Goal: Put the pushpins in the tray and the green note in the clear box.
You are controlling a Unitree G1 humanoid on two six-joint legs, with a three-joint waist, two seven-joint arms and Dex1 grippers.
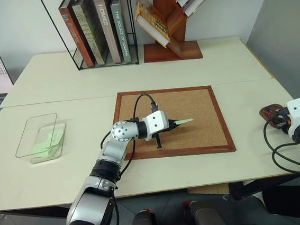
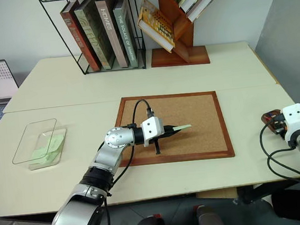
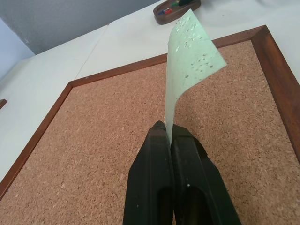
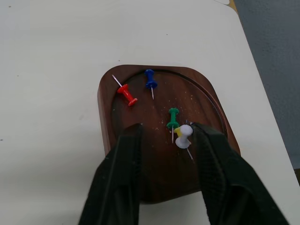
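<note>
On the left of the worktop (image 1: 66, 179), the clear box (image 1: 37, 135) has pale green paper inside. Over the corkboard (image 1: 205, 134) in the middle, the left hand (image 3: 167, 133) is clenched on one green note (image 3: 190, 51). At the right edge, the right hand (image 4: 164, 133) is released over the tray (image 4: 112, 101), which holds five pushpins (image 4: 173, 117): red, blue, green, yellow, white.

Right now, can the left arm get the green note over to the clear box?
Probably yes. The left gripper is shut on the green note above the corkboard, and bare table lies between it and the clear box on the robot's left.
</note>
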